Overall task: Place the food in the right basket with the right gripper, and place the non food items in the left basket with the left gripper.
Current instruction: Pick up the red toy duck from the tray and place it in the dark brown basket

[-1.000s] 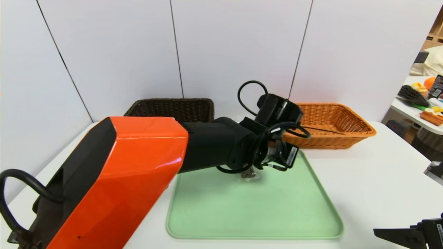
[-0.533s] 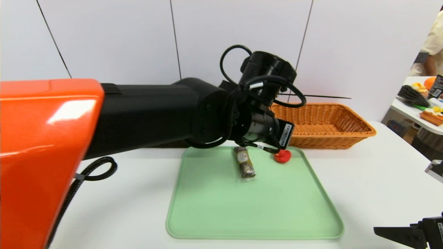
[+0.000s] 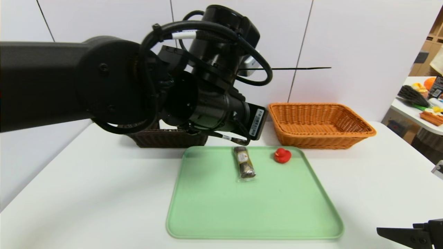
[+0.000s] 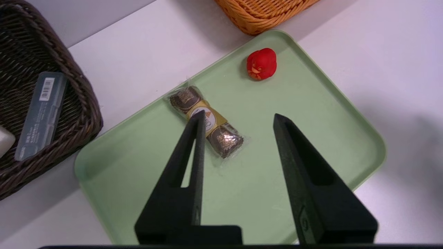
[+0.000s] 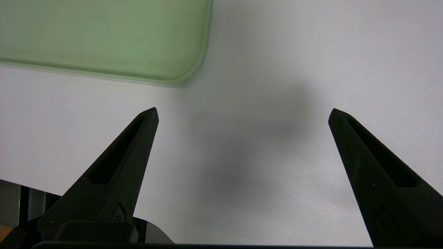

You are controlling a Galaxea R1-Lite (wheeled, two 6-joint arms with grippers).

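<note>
Sorting partly done: case (image 4: 41, 114) and white block (image 4: 5, 141) in dark basket (image 4: 78, 90); duck (image 3: 282, 155) and snack (image 3: 244, 166) left on tray (image 3: 256, 211); left claw (image 4: 235, 119) parted, empty, above tray; right claw (image 5: 242, 114) wide, empty, parked over surface (image 5: 277, 52).

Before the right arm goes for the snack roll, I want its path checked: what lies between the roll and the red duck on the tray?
Nothing: the head view shows bare green tray between snack roll and red duck.
</note>
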